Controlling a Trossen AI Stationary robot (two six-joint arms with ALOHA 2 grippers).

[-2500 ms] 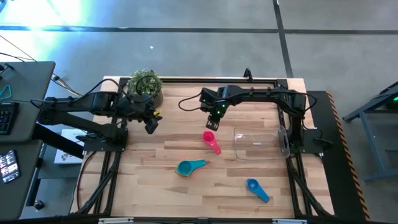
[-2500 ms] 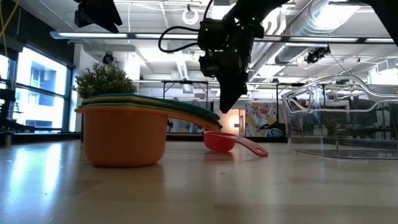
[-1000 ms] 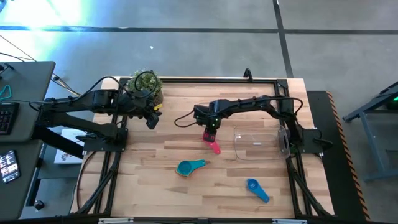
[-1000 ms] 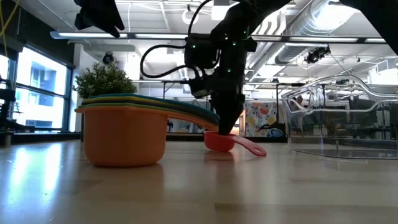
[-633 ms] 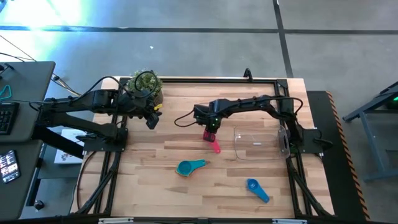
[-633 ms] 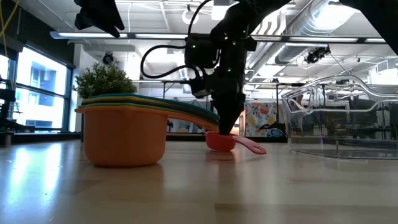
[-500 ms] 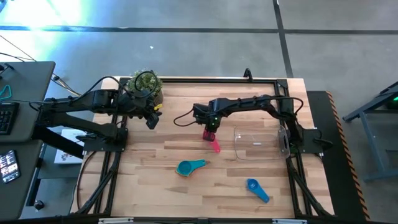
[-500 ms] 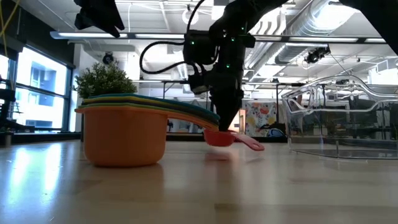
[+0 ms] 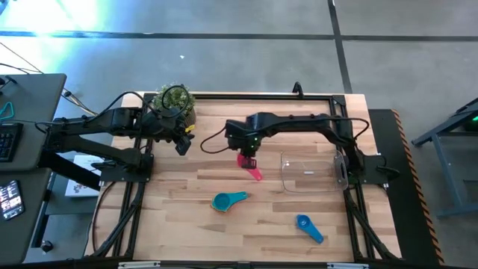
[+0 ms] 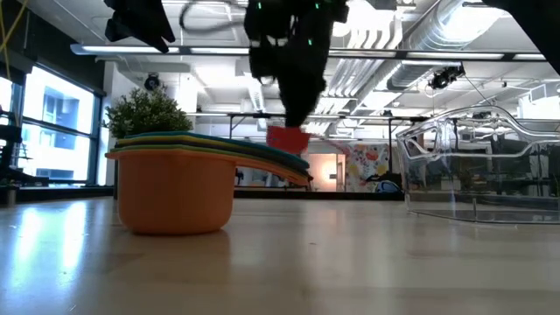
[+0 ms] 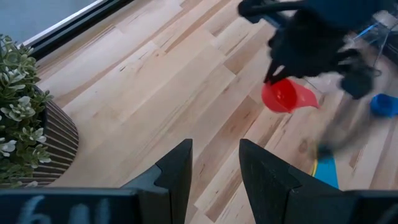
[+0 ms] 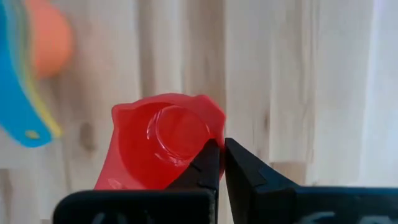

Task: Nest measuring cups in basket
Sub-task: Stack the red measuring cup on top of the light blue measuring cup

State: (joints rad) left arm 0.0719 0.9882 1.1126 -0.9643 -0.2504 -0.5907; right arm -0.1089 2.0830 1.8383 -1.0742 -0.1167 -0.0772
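The magenta measuring cup hangs clear of the table, pinched by its rim in the right gripper — fingers clamped tight on the thin wall, bowl open side up. It sits just beside the clear basket, on the side toward the potted plant, probably lifted for carrying across. The teal cup and the blue cup lie on the table near the basket. The left gripper waits by the plant — fingers apart, empty.
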